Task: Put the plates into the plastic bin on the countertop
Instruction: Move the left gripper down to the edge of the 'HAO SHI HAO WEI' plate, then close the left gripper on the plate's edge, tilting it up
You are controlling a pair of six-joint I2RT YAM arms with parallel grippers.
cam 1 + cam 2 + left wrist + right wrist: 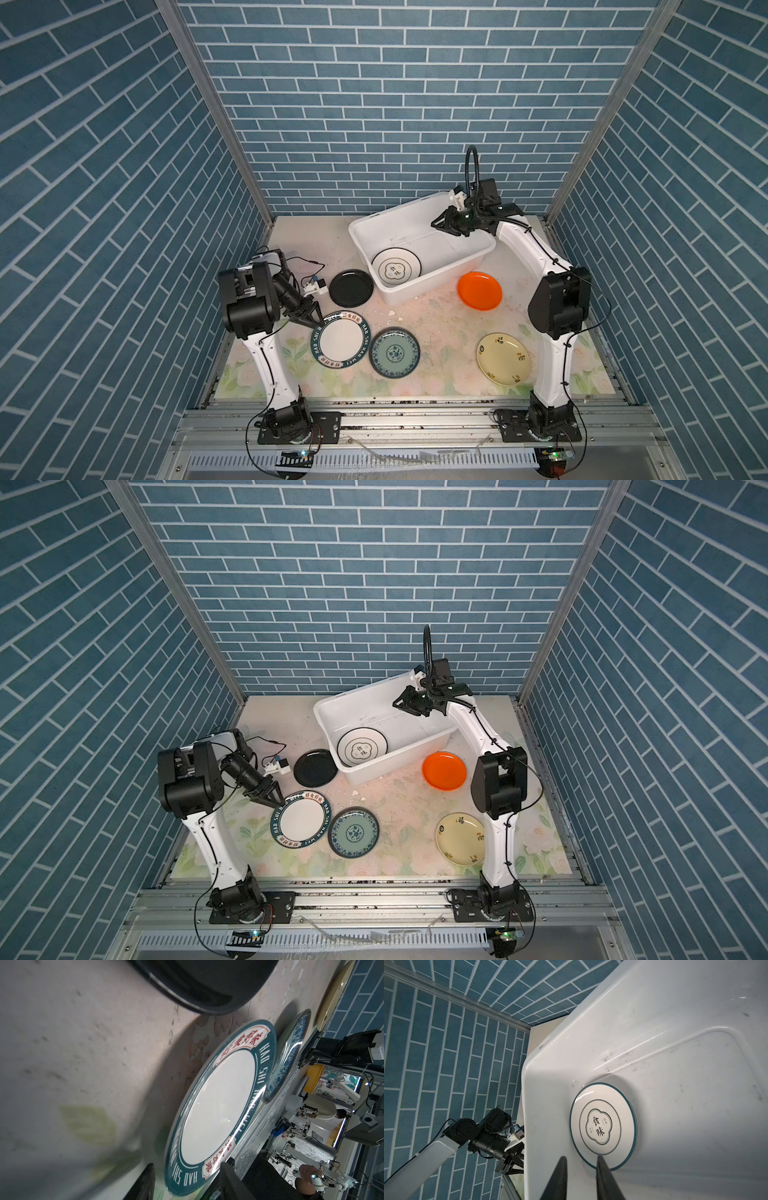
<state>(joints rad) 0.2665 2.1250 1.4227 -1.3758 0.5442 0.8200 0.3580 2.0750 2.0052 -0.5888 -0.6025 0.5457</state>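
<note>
The left gripper (pixel 312 319) is low at the far-left rim of the white plate with the dark lettered rim (pixel 340 344), which lies flat on the counter (pixel 436 332). In the left wrist view its fingers (pixel 145 1182) stand apart, one on either side of that rim. A sliver of counter shows between one finger and the plate, so nothing is clamped. Both fingers run out of the frame, and blur hides whether the other one touches.

The teal patterned plate (pixel 394 352) sits against the lettered plate. Whether the rims only touch or overlap cannot be told. The black plate (pixel 351 287) lies just beside the near-left corner of the plastic bin (pixel 432 282) and is cut off in the left wrist view. The orange plate (pixel 479 291) lies on the counter by the bin's right side. The cream-yellow plate (pixel 459 839) lies nearer the front, its right edge covered by the right arm in a top view.

One plate, white with a quatrefoil emblem (pixel 396 267), lies flat inside the bin near its front-left wall. The small characters beside its emblem are too fine to read.

The right gripper (pixel 581 1157) hangs above the bin's far-right corner and hides that corner in both top views. Its fingers are slightly parted and hold nothing.
</note>
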